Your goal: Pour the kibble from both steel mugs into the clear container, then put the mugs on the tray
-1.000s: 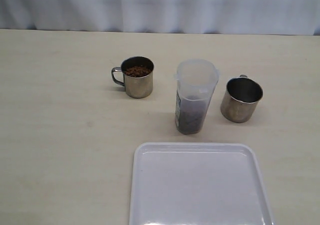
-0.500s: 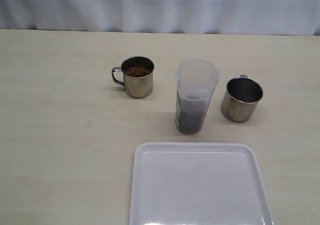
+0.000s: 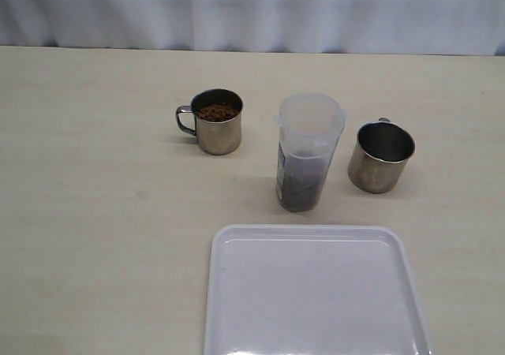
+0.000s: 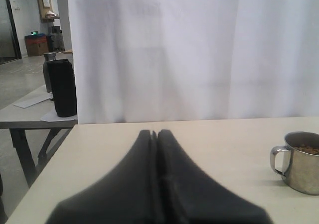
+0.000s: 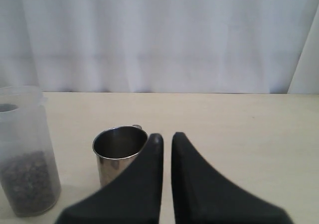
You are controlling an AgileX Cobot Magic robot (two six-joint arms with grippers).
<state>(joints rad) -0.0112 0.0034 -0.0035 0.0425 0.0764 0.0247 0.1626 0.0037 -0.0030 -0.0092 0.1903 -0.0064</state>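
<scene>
Two steel mugs stand on the table on either side of the clear container (image 3: 309,151). The left mug (image 3: 218,122) holds reddish-brown kibble (image 3: 217,112) and its handle points left. The right mug (image 3: 381,156) looks empty inside. Dark kibble (image 3: 300,188) fills the bottom part of the container. The white tray (image 3: 316,292) lies empty in front of them. Neither arm shows in the exterior view. My left gripper (image 4: 154,133) is shut and empty, with the filled mug (image 4: 301,162) off to one side. My right gripper (image 5: 166,136) is shut with a thin slit, in front of the empty mug (image 5: 115,148) and near the container (image 5: 25,154).
A white curtain (image 3: 252,12) hangs behind the table's far edge. In the left wrist view the table's side edge (image 4: 45,169) drops off, and beyond it a black cylinder (image 4: 62,87) stands on a second table.
</scene>
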